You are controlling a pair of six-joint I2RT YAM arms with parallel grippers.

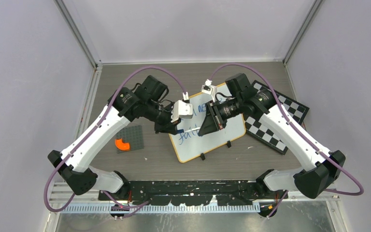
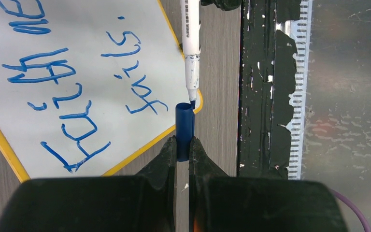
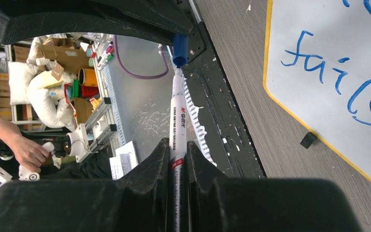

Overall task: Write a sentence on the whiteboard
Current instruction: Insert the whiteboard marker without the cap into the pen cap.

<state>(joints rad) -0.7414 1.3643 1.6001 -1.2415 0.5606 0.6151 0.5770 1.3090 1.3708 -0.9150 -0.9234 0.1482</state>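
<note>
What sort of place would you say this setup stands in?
Probably a robotics lab cell: pale panels wall in the table, a checkered board lies beside the whiteboard, and cluttered shelves show beyond.

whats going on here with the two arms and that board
The right gripper is shut on a white marker and the left gripper on its blue cap. The marker's tip sits right at the cap's mouth, near a corner of the whiteboard, which already carries blue handwriting. Looks like the marker is being capped, writing apparently done.
</note>
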